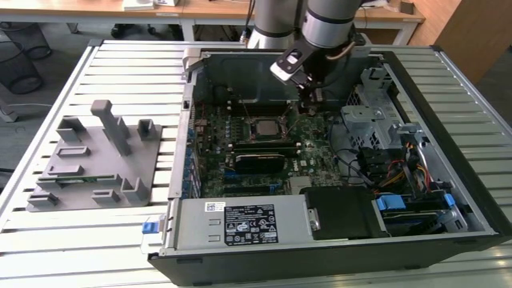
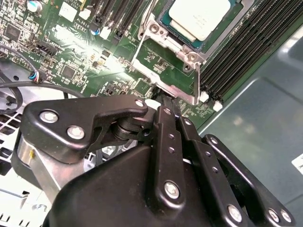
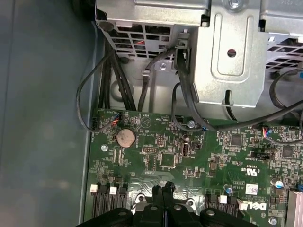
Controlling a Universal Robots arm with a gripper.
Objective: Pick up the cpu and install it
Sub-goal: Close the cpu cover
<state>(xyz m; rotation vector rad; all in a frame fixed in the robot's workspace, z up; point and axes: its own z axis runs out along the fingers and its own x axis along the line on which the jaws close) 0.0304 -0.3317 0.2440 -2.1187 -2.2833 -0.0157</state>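
Pincer closed tight, empty, just beside socket frame — cpu lies within it.

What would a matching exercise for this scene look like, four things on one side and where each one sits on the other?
Things:
1 cpu
2 grey fixture tray
3 end effector
4 coin battery

Places:
A on the slatted table, outside the case
B just beside the socket frame
C seated inside that socket frame
D on the green board, near black cables

Pairs: 1-C, 2-A, 3-B, 4-D
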